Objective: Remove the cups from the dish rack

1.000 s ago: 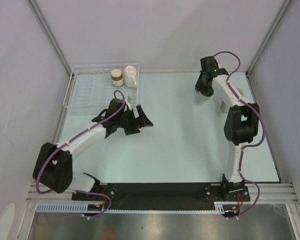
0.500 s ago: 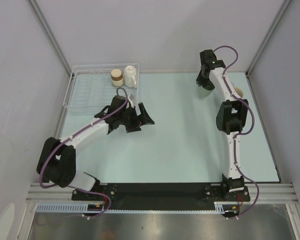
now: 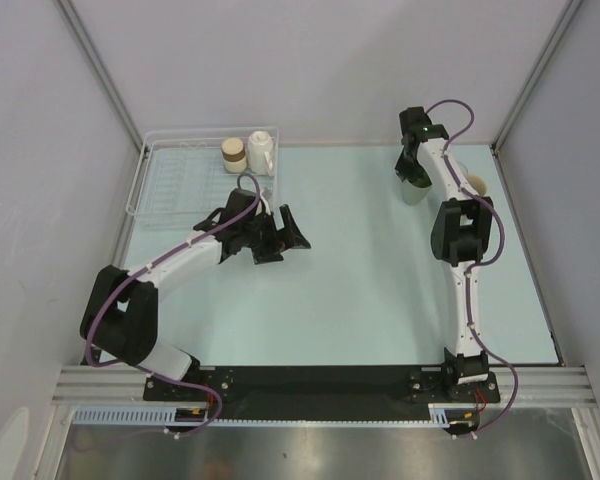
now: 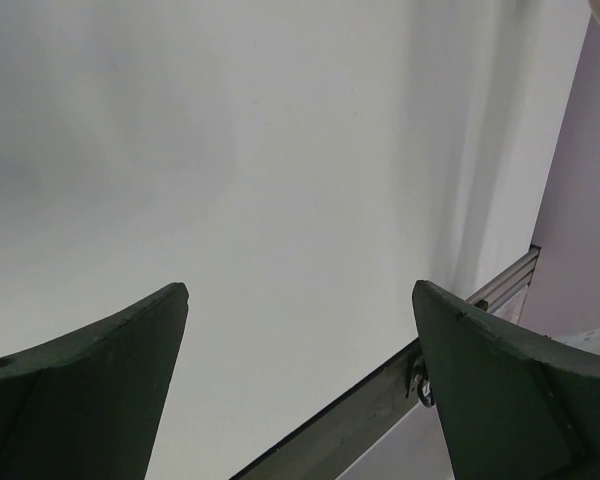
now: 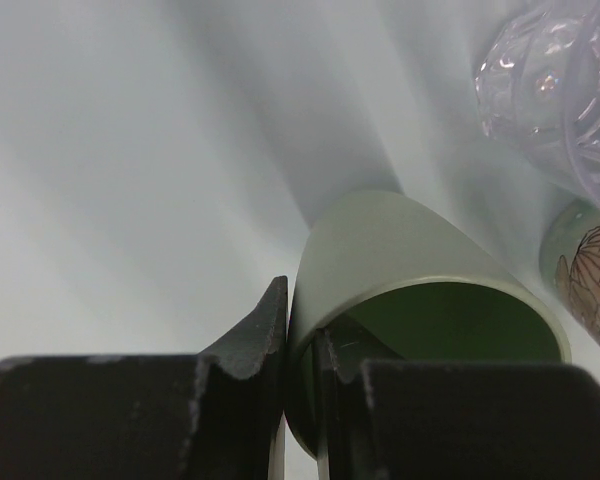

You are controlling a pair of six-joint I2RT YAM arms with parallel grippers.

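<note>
Pale green cup (image 5: 410, 260) at the table's (image 3: 360, 270) 1 o'clock, its wall pinched by the right jaws, clear glass cup (image 5: 550, 90) just beside it, brown cup (image 3: 233, 153) and white cup (image 3: 261, 152) sat in the dish rack (image 3: 170, 190) at 10 o'clock, left jaws spread wide, empty.

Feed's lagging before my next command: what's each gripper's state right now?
Left gripper: open, holding nothing.
Right gripper: closed on the wall of the pale green round cup.
</note>
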